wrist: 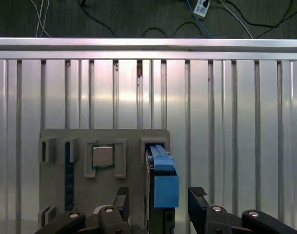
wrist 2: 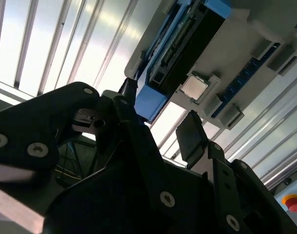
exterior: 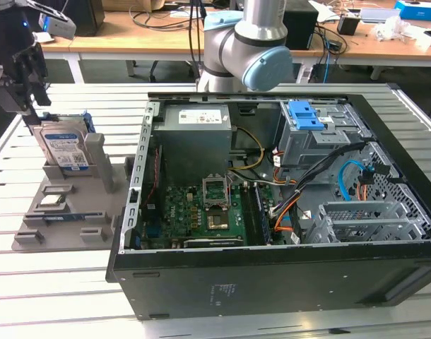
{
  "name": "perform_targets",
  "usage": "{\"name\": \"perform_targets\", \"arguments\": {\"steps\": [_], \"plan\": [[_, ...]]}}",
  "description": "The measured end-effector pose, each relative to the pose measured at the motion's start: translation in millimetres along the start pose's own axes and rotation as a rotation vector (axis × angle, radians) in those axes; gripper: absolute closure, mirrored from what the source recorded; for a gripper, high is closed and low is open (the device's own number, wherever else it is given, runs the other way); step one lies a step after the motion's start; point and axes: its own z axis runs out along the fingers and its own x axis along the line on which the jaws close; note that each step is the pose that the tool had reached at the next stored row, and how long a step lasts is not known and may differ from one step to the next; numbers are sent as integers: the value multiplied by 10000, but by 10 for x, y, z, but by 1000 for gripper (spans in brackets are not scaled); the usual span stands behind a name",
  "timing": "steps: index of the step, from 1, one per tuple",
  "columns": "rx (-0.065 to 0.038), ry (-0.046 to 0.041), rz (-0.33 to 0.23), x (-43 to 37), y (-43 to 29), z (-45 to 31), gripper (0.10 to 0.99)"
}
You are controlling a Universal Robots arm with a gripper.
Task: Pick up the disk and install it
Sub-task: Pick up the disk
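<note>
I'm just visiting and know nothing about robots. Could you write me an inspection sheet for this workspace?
Surface: slatted silver metal table, bearing a grey plastic fixture.
Job's things: flat silver metal disk with blue frame, standing on edge in the fixture.
Clutter: small square chip in the fixture.
Grippers: black end effector, open, above the disk.
Cables: orange and blue wires inside the open black computer case.
Surroundings: wooden desk behind.

Grey holder post [exterior: 95,155] beside the disk [exterior: 63,148]
</note>
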Motion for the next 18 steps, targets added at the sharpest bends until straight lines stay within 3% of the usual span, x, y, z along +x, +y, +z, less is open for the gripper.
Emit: {"name": "perform_targets", "arguments": {"steps": [1,2,10,18], "plan": [[1,2,-21,-2,-9,19,486],[-1,8,-180,-24,-29,108,486],[-3,13,-366,-44,-35,327,486],[-4,15,-413,-57,-39,474,486]]}}
